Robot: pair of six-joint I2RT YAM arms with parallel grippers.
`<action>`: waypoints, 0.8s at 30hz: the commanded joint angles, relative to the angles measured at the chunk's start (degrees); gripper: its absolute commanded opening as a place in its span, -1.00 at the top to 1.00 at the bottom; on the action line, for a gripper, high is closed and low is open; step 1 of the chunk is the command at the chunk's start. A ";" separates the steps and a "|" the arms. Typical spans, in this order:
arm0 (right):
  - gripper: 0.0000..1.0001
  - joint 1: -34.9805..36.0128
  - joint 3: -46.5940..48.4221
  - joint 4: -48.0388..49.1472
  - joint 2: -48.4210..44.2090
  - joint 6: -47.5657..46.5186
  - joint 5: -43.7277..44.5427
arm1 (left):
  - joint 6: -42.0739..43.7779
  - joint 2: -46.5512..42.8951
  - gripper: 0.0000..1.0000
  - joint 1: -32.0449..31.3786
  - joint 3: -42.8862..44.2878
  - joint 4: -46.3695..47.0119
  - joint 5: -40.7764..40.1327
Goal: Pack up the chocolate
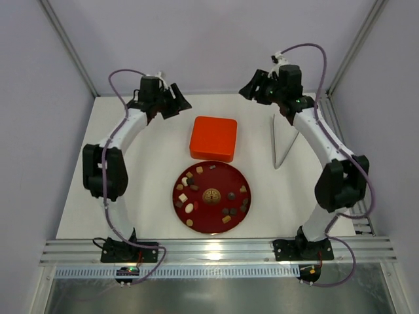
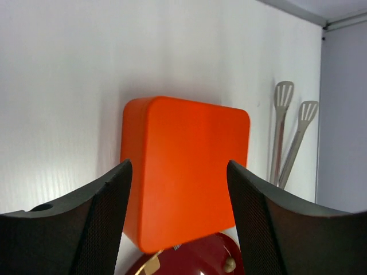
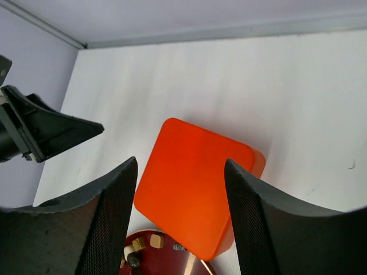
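Looking over my white bench (image 1: 150, 196), closed in by pale lilac walls (image 1: 216, 39), I see a glossy orange rounded-square box (image 1: 213, 138) at the middle and slotted metal tongs (image 1: 285, 140) lying well to its right. Only the top camera gives me the whole dark red round plate (image 1: 222, 180) just in front of the box, while each wrist camera catches only its edge; the left gripper (image 1: 171, 101) and right gripper (image 1: 256, 88) both hang released above the far side of the bench, jaws spread with nothing between them. The chocolate (image 1: 189, 207) lies scattered on that plate around its gold emblem (image 1: 211, 194): small dark brown, tan and cream-white pieces.
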 commanded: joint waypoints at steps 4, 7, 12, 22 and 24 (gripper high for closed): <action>-0.34 -0.14 -18.95 7.29 -22.54 -2.75 9.09 | 2.43 -23.50 -0.35 -0.10 -17.82 -1.41 -2.81; -0.41 -0.05 -29.91 7.29 -32.30 -2.75 9.80 | 4.62 -37.62 -0.36 -0.36 -25.65 -3.95 -3.95; -0.64 -0.05 -41.80 6.51 -47.33 -2.23 11.55 | 11.91 -50.75 -0.39 -0.54 -31.74 -12.90 -6.76; -0.73 -0.14 -52.80 4.92 -59.39 -3.46 14.28 | 15.00 -60.79 -0.42 -0.54 -35.18 -17.84 -6.86; -0.75 -0.05 -52.98 5.53 -59.92 -3.37 14.54 | 15.00 -60.71 -0.42 -0.54 -35.00 -18.02 -6.16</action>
